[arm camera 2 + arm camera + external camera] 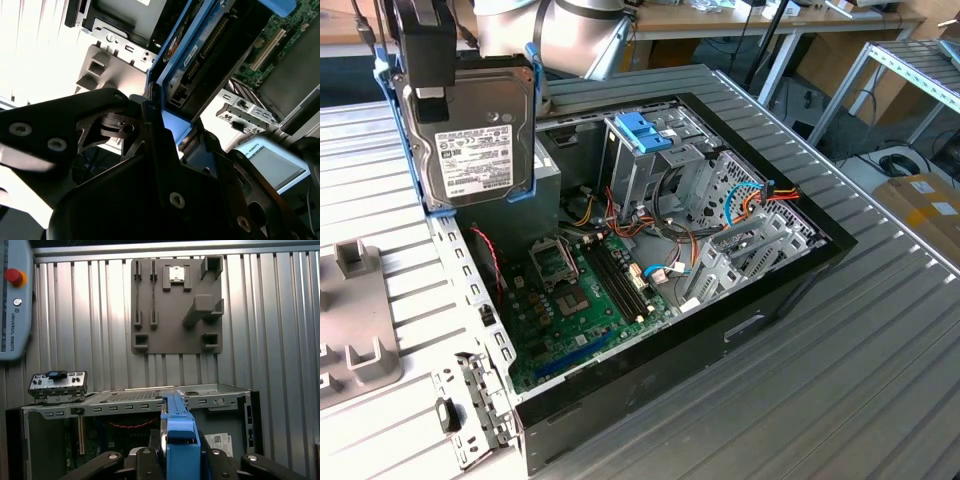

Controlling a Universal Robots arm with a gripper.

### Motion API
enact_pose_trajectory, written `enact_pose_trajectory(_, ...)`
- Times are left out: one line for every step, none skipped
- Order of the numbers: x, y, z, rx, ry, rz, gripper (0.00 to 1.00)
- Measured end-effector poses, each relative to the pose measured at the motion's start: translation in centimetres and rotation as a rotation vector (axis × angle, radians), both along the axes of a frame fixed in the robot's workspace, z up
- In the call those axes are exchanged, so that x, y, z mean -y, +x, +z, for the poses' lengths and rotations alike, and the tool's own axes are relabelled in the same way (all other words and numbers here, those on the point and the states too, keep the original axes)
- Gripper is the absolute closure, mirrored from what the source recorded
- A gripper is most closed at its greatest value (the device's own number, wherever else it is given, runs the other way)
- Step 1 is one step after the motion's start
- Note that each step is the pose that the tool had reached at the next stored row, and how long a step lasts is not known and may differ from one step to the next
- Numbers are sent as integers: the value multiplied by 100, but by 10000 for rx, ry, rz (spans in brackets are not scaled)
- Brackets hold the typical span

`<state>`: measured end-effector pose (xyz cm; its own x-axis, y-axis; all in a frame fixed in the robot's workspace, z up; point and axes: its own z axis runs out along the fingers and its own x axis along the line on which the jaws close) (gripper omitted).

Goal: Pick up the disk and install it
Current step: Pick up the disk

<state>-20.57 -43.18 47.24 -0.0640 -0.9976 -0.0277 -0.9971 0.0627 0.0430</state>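
Our main worry is the grip. We hold the disk (480, 135) only by its upper edge, hanging upright in the upper left of the exterior view, raised over the far corner of the open computer case (720, 340) that lies on the bench (880, 330). If the blue bracket (175, 127) flexes or slides between the fingers, the disk could tilt or drop onto the green circuit board (580, 290). Coming in crooked, it could also catch on the metal drive cage (660, 175), where a blue handle (645, 132) sits on top. The gripper (427, 90) is closed on the disk. In both wrist views its black fingers (145, 460) press the bracket from either side, with no gap showing.
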Motion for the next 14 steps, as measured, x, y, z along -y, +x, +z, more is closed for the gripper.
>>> enact_pose_trajectory(9,0,0,0,0,0,63)
enact_pose_trajectory(20,1,0,0,0,0,63)
enact_pose_trajectory(29,2,0,0,0,0,63)
enact_pose_trajectory(38,2,0,1,0,0,63)
enact_pose_trajectory(47,2,0,0,0,0,63)
enact_pose_trajectory(56,3,0,1,0,0,63)
enact_pose_trajectory(62,3,0,0,0,0,63)
enact_pose_trajectory(68,3,0,0,0,0,63)
enact_pose_trajectory(74,3,-1,0,1,1,63)
enact_pose_trajectory(81,4,0,0,0,0,63)
enact_pose_trajectory(87,4,0,0,0,0,63)
enact_pose_trajectory(97,4,0,0,-1,0,63)
enact_pose_trajectory(103,4,0,0,0,0,63)
enact_pose_trajectory(108,5,-1,1,0,0,63)
